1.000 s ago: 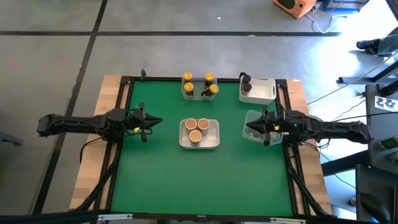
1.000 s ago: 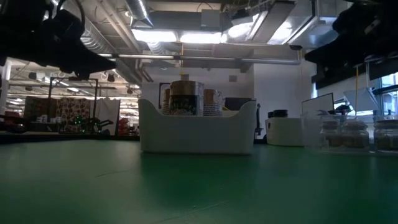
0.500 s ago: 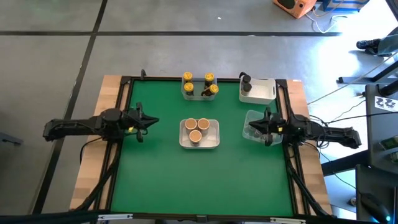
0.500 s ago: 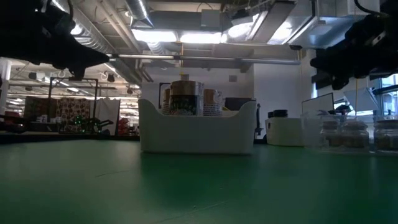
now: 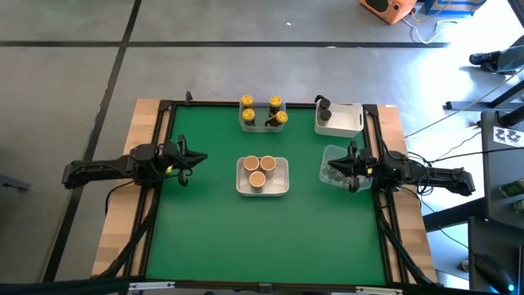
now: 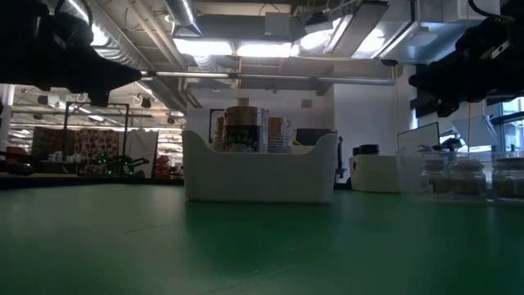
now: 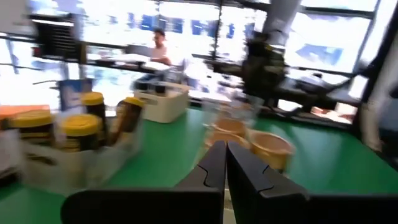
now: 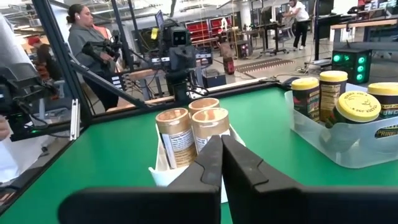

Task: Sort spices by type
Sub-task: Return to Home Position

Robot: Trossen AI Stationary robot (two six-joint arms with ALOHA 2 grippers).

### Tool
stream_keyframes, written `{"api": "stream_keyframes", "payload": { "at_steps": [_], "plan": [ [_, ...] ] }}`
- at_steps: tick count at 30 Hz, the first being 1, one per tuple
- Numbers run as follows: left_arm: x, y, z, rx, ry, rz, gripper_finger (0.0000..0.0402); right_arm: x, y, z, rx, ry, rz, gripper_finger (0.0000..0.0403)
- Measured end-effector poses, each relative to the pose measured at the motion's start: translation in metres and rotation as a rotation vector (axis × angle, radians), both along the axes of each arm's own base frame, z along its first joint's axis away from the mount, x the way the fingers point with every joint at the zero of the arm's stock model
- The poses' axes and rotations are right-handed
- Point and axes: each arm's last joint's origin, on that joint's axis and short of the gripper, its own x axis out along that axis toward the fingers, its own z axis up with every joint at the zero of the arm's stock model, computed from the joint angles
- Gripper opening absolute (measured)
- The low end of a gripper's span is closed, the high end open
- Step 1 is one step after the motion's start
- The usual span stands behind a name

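Note:
Several yellow-capped spice jars stand in a clear tub near the far edge; they also show in the right wrist view. Three tan-capped jars stand upright in a white tub at the table's middle. Two dark-capped jars stand in a white tub far right. My left gripper hovers shut to the left of the middle tub. My right gripper hovers shut over a clear tub to the right of it. In each wrist view the fingertips are together, left gripper and right gripper.
The green mat is bare along its near half. A black frame borders the table. In the low view, jars stand in the clear tub on the right. People stand in the room beyond the table.
My right gripper has come down over the clear tub and then held still. My left gripper has drawn back a little toward the table's left edge. Both have stayed shut, and no jar or tub has moved.

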Motion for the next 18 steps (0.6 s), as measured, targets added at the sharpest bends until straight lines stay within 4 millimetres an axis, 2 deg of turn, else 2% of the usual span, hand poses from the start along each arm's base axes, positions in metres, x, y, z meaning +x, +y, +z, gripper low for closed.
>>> {"api": "stream_keyframes", "payload": {
  "at_steps": [5,18],
  "plan": [
    [-0.0012,0.0053,0.0012,-0.045,-0.025,0.113,0.0001,0.0001,0.0001,-0.0003,0.001,0.001,0.005,0.0010],
    [-0.0013,0.0059,0.0012,-0.058,-0.029,0.119,0.0002,0.0001,0.0001,-0.0009,0.001,0.004,0.005,0.0010]
  ]
}}
